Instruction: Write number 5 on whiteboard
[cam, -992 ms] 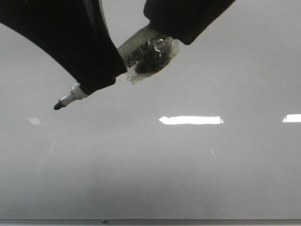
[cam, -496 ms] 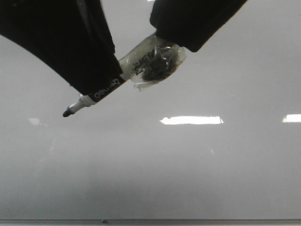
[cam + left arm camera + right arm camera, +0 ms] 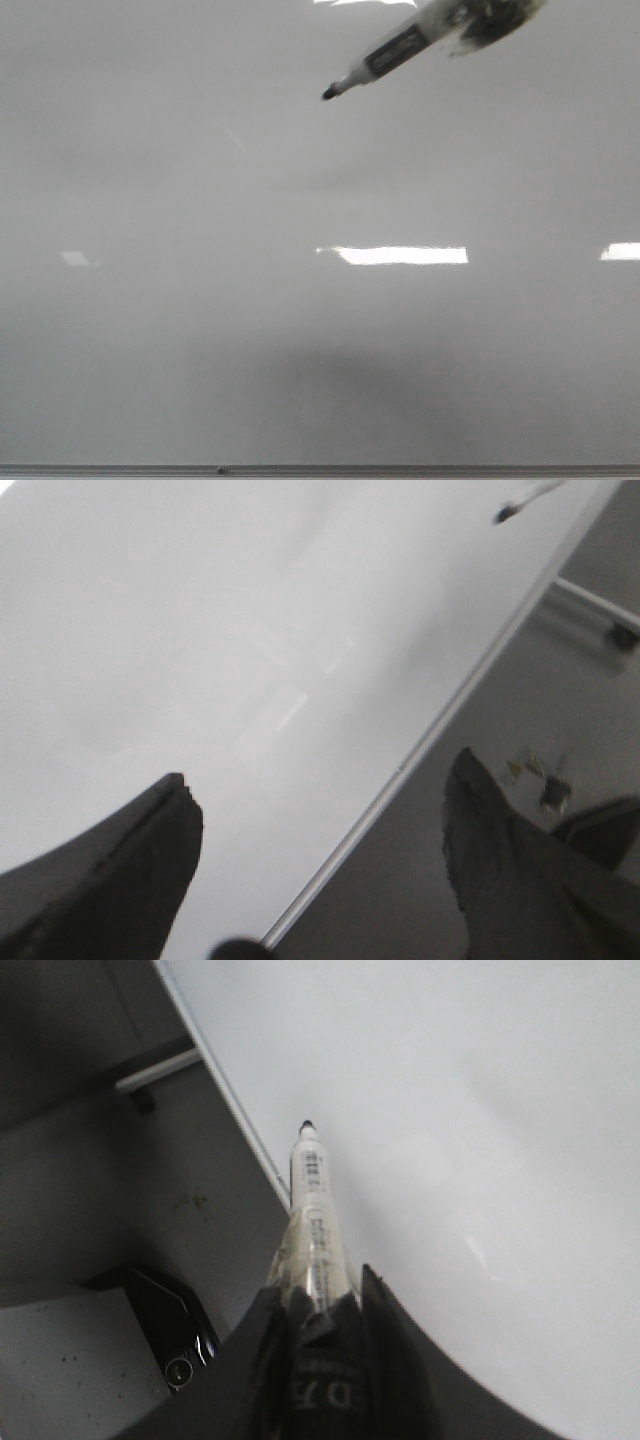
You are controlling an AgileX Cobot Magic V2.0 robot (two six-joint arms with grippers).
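Whiteboard (image 3: 300,330) fills the front view, its grey frame edge along the bottom, with bright light reflections at about 3 o'clock and no ink mark to be seen; the number 5 is not yet drawn. Half a second ago both dark arms crowded the upper part of this view with the marker slanting toward 8 o'clock near the left; now the arms have gone from that view and only the marker (image 3: 395,52) shows, at about 1 o'clock, its dark tip clear of the surface. This suggests the pen has been passed to one arm and is being carried to a starting place, so writing is still ahead. Right gripper (image 3: 318,1310) is clenched on the taped barrel of the marker, tip pointing away from it over the board. Left gripper (image 3: 320,870) is released, fingers (image 3: 130,860) spread wide and holding nothing, near the board's frame edge.
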